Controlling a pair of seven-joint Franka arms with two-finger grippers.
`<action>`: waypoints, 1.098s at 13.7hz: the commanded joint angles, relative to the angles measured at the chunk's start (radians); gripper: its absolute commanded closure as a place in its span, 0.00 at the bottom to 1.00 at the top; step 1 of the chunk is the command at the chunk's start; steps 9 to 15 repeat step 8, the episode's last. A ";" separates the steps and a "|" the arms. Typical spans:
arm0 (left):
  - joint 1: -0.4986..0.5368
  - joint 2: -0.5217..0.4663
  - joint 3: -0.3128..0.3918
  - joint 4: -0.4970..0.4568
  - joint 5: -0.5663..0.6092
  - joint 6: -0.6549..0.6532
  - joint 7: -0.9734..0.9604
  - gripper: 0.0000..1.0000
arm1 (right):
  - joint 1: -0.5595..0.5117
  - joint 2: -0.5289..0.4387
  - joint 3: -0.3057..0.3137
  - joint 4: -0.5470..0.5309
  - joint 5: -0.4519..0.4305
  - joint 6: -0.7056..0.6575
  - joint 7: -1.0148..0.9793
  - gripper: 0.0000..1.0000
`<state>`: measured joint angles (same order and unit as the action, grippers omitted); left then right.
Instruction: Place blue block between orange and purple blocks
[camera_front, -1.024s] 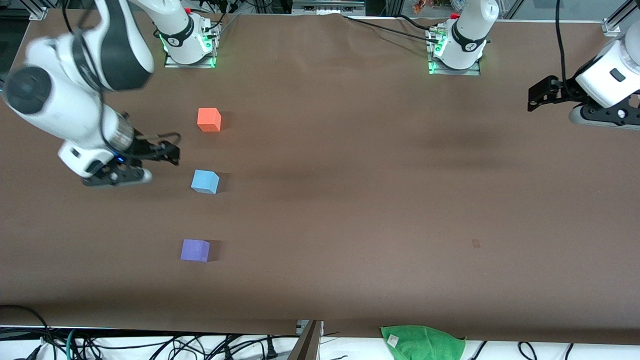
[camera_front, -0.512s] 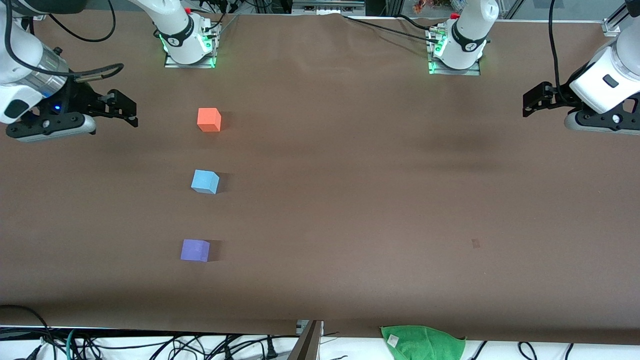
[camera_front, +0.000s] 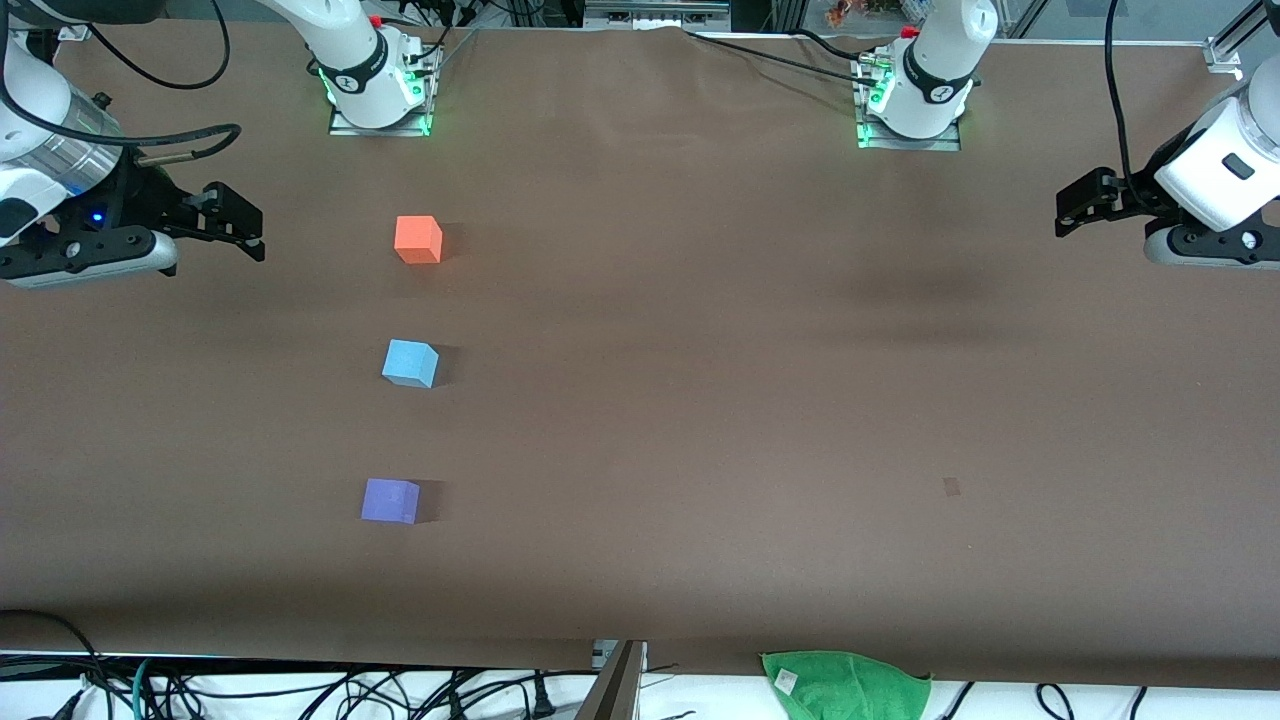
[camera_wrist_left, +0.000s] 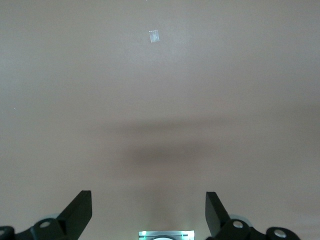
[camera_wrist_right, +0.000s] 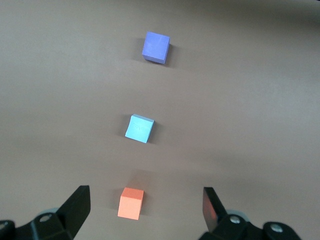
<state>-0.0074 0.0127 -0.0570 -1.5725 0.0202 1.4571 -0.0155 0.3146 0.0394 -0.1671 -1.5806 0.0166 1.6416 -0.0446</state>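
The blue block sits on the tabletop between the orange block and the purple block — well apart from both. The right gripper and the left gripper hang empty, fingers spread wide, over the tabletop's ends.

- A robotics lab: two arm bases bolted onto a brown-covered desk.
- Aluminium framing and loose cables edge the desk.

green cloth edge-cropped, tiny tabletop mark perhaps tape
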 joint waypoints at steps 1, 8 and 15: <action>0.004 0.003 -0.001 0.012 -0.012 0.003 -0.008 0.00 | -0.002 0.016 0.000 0.031 -0.007 -0.032 -0.005 0.01; 0.004 0.000 0.000 0.011 -0.011 0.002 -0.008 0.00 | -0.003 0.016 -0.002 0.031 -0.011 -0.032 -0.003 0.01; 0.004 0.000 0.000 0.011 -0.011 0.002 -0.008 0.00 | -0.003 0.016 -0.002 0.031 -0.011 -0.032 -0.003 0.01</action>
